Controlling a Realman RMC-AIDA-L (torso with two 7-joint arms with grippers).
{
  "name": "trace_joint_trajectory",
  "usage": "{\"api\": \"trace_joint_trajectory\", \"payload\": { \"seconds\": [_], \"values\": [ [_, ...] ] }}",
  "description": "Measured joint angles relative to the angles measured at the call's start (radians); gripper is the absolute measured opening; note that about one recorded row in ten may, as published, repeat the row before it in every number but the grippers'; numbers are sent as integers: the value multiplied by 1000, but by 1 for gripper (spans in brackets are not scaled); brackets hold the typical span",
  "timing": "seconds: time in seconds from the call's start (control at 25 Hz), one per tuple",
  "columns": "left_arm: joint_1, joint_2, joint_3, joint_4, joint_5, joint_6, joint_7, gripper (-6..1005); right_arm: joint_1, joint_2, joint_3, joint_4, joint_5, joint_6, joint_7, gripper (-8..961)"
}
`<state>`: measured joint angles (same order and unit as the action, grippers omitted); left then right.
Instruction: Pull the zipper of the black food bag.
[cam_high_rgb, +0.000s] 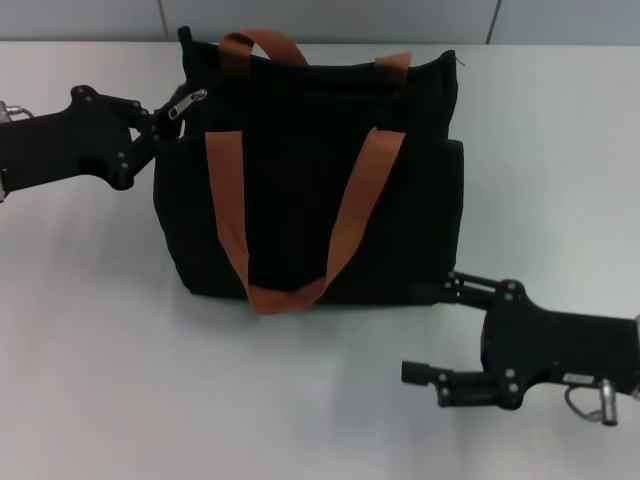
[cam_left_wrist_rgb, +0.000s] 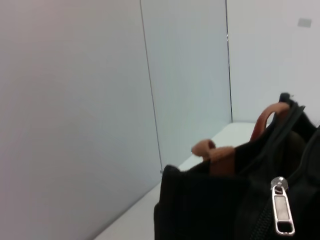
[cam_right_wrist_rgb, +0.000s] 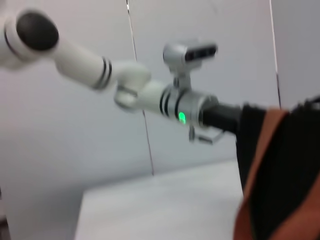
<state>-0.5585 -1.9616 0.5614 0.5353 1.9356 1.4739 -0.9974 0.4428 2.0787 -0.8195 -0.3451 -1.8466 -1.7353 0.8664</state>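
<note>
The black food bag (cam_high_rgb: 310, 180) stands in the middle of the white table, with its orange-brown straps (cam_high_rgb: 345, 225) hanging down its front. The silver zipper pull (cam_high_rgb: 188, 103) sticks out at the bag's top left corner. It also shows in the left wrist view (cam_left_wrist_rgb: 283, 212), whole and with nothing on it. My left gripper (cam_high_rgb: 165, 125) is right at the end of the pull, beside the bag's left edge. My right gripper (cam_high_rgb: 432, 325) is open and empty at the bag's lower right corner, with one finger (cam_high_rgb: 470, 285) against the bag's base.
The white table (cam_high_rgb: 100, 350) lies all around the bag, with a grey wall behind it. The right wrist view shows my left arm (cam_right_wrist_rgb: 150, 95) beyond the bag's edge (cam_right_wrist_rgb: 295, 165).
</note>
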Motion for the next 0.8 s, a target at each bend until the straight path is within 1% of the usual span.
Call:
{"api": "trace_joint_trajectory", "payload": {
  "seconds": [0.04, 0.08, 0.12, 0.2, 0.24, 0.28, 0.32, 0.4, 0.48, 0.64, 0.76, 0.8],
  "values": [
    [0, 0, 0, 0, 0, 0, 0, 64, 0, 0, 0, 0, 0, 0, 0, 826],
    [8, -3, -3, 9, -11, 16, 8, 43, 5, -2, 0, -2, 33, -43, 45, 826],
    [15, -6, -5, 15, -21, 24, 15, 22, 5, -2, 0, -2, 33, -43, 45, 827],
    [32, -12, -8, 24, -52, 43, 40, 22, 13, -3, 0, -14, 78, -88, 122, 827],
    [39, -15, -8, 26, -67, 47, 50, 22, 19, -3, 0, -23, 99, -103, 167, 827],
    [45, -17, -8, 27, -82, 49, 60, 22, 35, -3, 0, -49, 140, -121, 286, 827],
    [49, -21, -8, 29, -93, 50, 69, 22, 35, -3, 0, -49, 140, -121, 286, 827],
    [60, -29, -8, 33, -111, 53, 89, 22, 62, -3, 0, -72, 173, -123, 421, 827],
    [68, -39, -9, 36, -122, 56, 111, 22, 102, -6, 5, -85, 186, -122, 541, 827],
    [78, -54, -10, 41, -144, 57, 141, 22, 191, -7, 24, -103, 189, -107, 706, 827],
    [85, -61, -11, 44, -166, 59, 154, 23, 257, -7, 18, -142, 188, -61, 833, 827],
    [85, -62, -11, 44, -169, 61, 155, 23, 299, -6, 14, -167, 183, -22, 915, 827]
  ]
}}
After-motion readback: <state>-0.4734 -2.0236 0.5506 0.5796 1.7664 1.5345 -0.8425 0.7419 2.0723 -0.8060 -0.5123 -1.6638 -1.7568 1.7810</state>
